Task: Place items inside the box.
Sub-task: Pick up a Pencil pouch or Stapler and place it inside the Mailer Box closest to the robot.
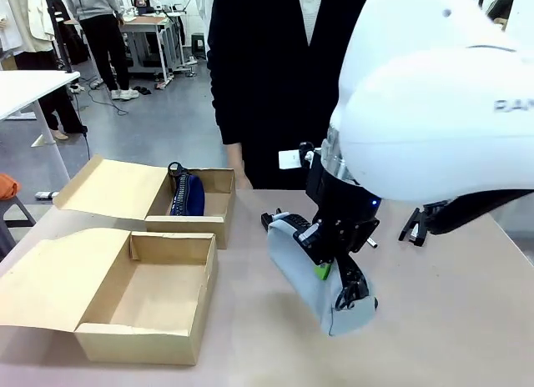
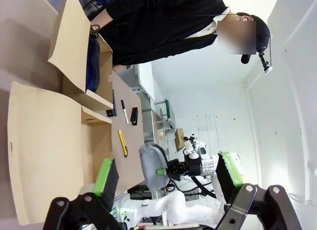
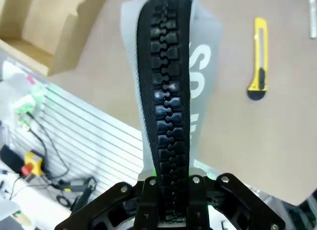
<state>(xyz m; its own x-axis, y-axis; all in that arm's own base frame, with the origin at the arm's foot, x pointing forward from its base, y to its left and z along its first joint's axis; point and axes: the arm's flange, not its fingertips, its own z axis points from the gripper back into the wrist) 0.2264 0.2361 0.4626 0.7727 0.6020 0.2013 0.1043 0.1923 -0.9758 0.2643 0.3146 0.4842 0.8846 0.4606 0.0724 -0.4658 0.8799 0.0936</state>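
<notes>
My right gripper (image 1: 327, 266) is shut on the grey zip pencil case (image 1: 310, 280) and holds it tilted well above the table, right of the boxes. In the right wrist view the case's black zipper (image 3: 168, 106) runs up from between the fingers of the right gripper (image 3: 168, 190). The near cardboard box (image 1: 171, 237) stands open with nothing inside. The far box (image 1: 219, 180) holds the navy pencil case (image 1: 188, 195). The yellow-black utility knife (image 3: 258, 66) lies on the table. The knife (image 2: 122, 143), marker pen (image 2: 125, 112) and black stapler (image 2: 133, 116) lie to the right of the boxes. My left gripper (image 2: 166, 165) is open and holds nothing.
A person in a black top (image 1: 267, 78) stands at the far side of the table, close behind the far box. Both box lids (image 1: 58, 274) lie folded open to the left. Bare tabletop (image 1: 450, 320) stretches to the right of the held case.
</notes>
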